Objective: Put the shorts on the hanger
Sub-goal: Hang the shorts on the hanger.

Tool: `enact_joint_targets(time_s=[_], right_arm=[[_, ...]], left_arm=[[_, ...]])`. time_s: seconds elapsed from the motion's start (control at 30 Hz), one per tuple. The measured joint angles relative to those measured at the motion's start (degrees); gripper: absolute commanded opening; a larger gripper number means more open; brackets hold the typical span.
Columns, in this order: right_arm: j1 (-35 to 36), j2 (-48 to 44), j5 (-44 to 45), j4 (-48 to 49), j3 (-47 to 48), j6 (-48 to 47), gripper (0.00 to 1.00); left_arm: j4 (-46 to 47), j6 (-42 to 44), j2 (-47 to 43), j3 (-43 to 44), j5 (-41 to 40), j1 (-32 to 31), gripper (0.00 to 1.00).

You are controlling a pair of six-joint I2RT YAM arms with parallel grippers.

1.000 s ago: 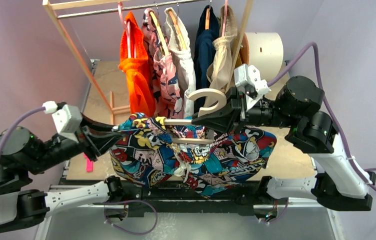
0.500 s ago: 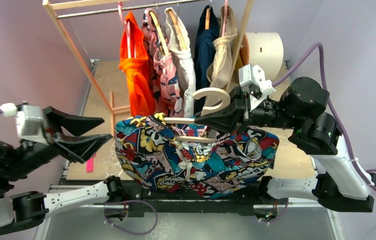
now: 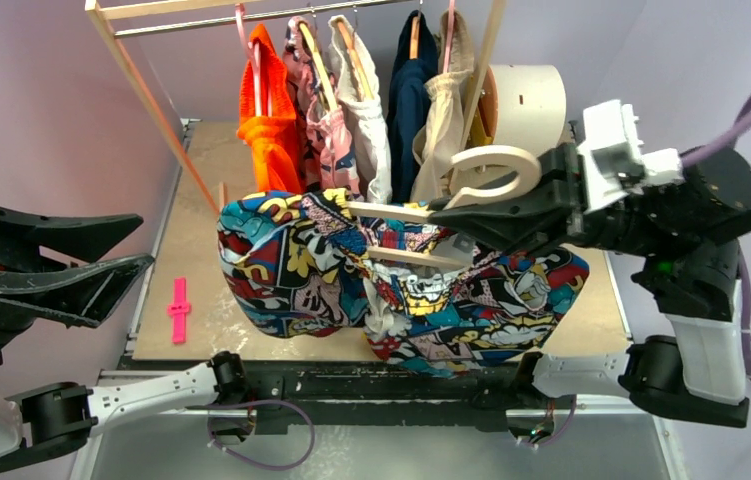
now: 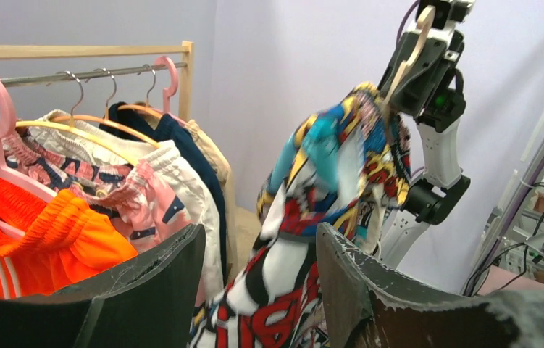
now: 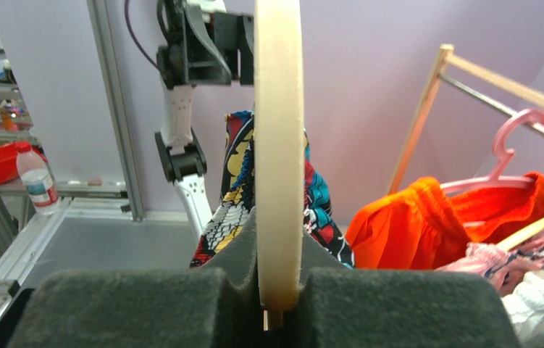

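The comic-print shorts [image 3: 311, 270] hang by the waistband on the cream hanger [image 3: 491, 172], lifted above the table in front of the rack. My right gripper [image 3: 448, 212] is shut on the hanger below its hook. The right wrist view shows the hanger [image 5: 278, 145] edge-on, pinched by the right gripper [image 5: 278, 293], with the shorts [image 5: 234, 196] behind it. My left gripper [image 3: 144, 242] stands open at the far left, clear of the cloth. In the left wrist view the left gripper [image 4: 258, 254] frames the shorts [image 4: 341, 174] at a distance, nothing between its fingers [image 4: 145, 286].
A wooden rack [image 3: 146, 95] behind holds an orange garment [image 3: 271, 140], a pink patterned one [image 3: 326, 140], and white, navy and beige ones. A pink clip [image 3: 180, 310] lies on the table's left. A cream roll [image 3: 531, 100] stands back right.
My left gripper let go of the shorts, opened and drew back to the left. The right arm raised the hanger with the shorts and carried it toward the rack.
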Motion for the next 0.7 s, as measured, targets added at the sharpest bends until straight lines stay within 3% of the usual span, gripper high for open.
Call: enact_joint_targets(time_s=[0.23,0.7], right_arm=[[0.0,5.0,-1.8,-2.8,4.2,0.0,0.00],[0.0,0.7,-1.7,-4.2,-12.4,-1.0,0.00]], left_arm=[[-0.4,0.9,4.3,6.2,0.8,0.0,0.58],[-0.2,3.0,14.3,7.6,8.5,0.0,0.58]])
